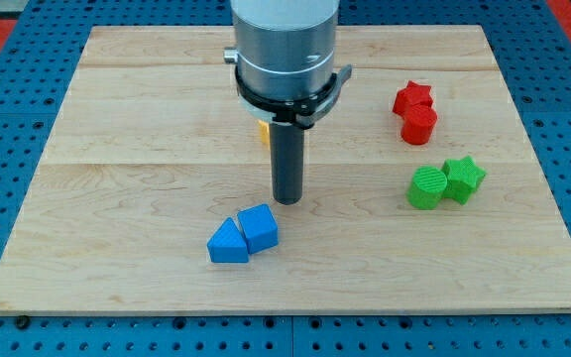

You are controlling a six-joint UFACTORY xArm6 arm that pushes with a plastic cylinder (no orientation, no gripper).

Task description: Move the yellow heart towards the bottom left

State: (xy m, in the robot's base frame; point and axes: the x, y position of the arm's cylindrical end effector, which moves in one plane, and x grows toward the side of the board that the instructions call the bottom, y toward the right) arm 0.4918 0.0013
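Note:
Only a small yellow-orange sliver of a yellow block [263, 132] shows behind the left edge of my rod, near the board's middle; its shape cannot be made out. My tip [286, 201] rests on the wooden board, below and slightly right of that sliver. The arm's grey body hides the rest of the yellow block. My tip stands just above and to the right of a blue cube [259, 228], apart from it.
A blue triangular block [227, 243] touches the blue cube on its left. A red star [413, 97] and a red cylinder [419, 125] sit at the upper right. A green cylinder [427, 187] and a green star [462, 178] lie below them.

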